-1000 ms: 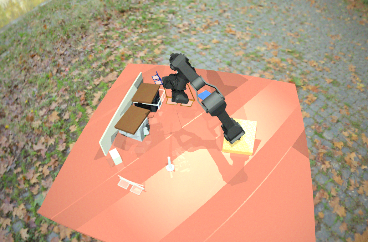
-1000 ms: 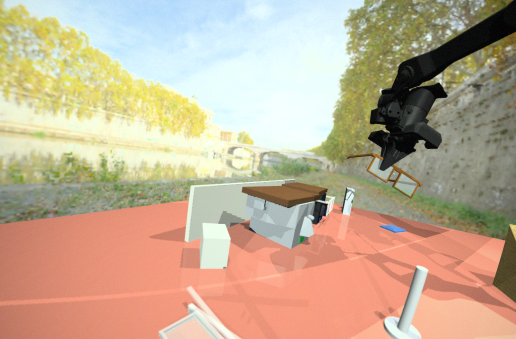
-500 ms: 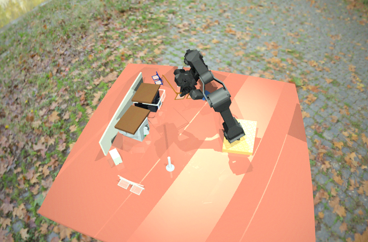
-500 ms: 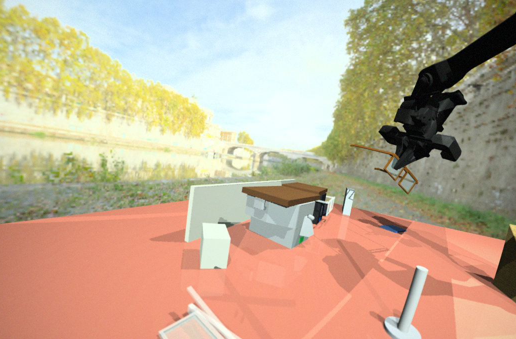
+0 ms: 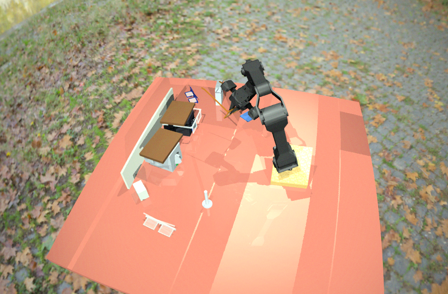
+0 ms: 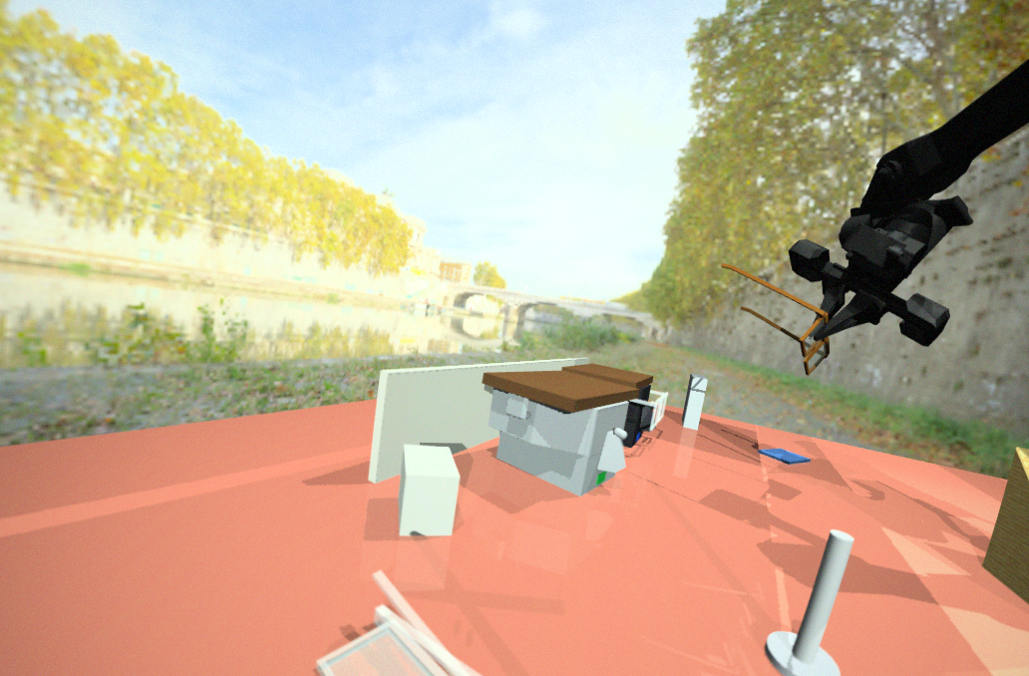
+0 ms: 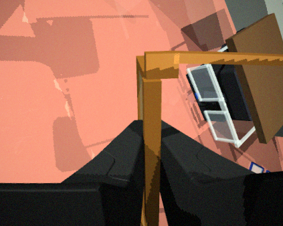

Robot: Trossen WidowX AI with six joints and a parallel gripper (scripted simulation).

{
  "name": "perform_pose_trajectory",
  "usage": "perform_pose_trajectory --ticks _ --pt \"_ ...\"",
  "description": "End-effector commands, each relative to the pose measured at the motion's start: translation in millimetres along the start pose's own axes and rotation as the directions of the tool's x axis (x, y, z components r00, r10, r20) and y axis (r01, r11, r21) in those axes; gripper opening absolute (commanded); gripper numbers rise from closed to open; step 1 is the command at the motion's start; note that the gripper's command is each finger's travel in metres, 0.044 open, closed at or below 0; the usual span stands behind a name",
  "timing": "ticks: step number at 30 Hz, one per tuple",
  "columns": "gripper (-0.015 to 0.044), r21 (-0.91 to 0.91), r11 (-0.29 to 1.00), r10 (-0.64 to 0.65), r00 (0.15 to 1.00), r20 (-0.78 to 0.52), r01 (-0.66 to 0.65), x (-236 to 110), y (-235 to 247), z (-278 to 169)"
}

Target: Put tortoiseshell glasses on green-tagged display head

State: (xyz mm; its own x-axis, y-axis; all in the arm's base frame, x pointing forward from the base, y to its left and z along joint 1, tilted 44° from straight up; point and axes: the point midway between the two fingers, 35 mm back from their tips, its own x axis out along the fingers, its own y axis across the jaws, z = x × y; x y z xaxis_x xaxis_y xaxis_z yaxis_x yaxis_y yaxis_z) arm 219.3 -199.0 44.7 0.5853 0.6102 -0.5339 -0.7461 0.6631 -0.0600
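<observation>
My gripper [image 5: 230, 111] [image 6: 820, 333] [image 7: 147, 129] is shut on the front frame of the tortoiseshell glasses [image 5: 214, 99] [image 6: 771, 288] [image 7: 152, 100]. It holds them in the air, near the far edge in the top view. Both temples are unfolded, pointing left in the exterior view, and the frame is tilted there. The grey display head [image 5: 169, 164] [image 6: 547, 446] has a green tag [image 6: 601, 478] low on its front and wears no glasses. The dark display head [image 5: 182, 129] [image 6: 637, 422] [image 7: 236, 90] beside it wears white glasses [image 5: 196, 121] [image 7: 221, 100]. Both heads have flat brown tops.
A pale board [image 5: 146, 138] [image 6: 428, 414] stands behind the heads. A white block [image 5: 140, 190] [image 6: 428, 490], a white post [image 5: 219, 95] [image 6: 693, 402], a peg [image 5: 206, 197] [image 6: 825, 589], a blue pad [image 5: 246, 116] [image 6: 785, 456], blue glasses and other white glasses are around.
</observation>
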Motion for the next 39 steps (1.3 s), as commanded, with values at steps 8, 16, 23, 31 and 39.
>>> perform_pose_trajectory --ticks 8,16,23,31,39 --pt "0.0000 -0.286 0.952 -0.099 0.995 0.034 0.104 -17 18 -23" --pt "0.0000 -0.472 0.865 -0.168 0.985 0.049 0.171 -27 32 -36" --pt "0.0003 -0.470 0.867 -0.165 0.985 0.043 0.166 -28 32 -36" --pt "0.0000 -0.470 0.867 -0.165 0.985 0.043 0.166 -28 32 -36" --pt "0.0000 -0.470 0.867 -0.165 0.985 0.043 0.166 -28 32 -36"
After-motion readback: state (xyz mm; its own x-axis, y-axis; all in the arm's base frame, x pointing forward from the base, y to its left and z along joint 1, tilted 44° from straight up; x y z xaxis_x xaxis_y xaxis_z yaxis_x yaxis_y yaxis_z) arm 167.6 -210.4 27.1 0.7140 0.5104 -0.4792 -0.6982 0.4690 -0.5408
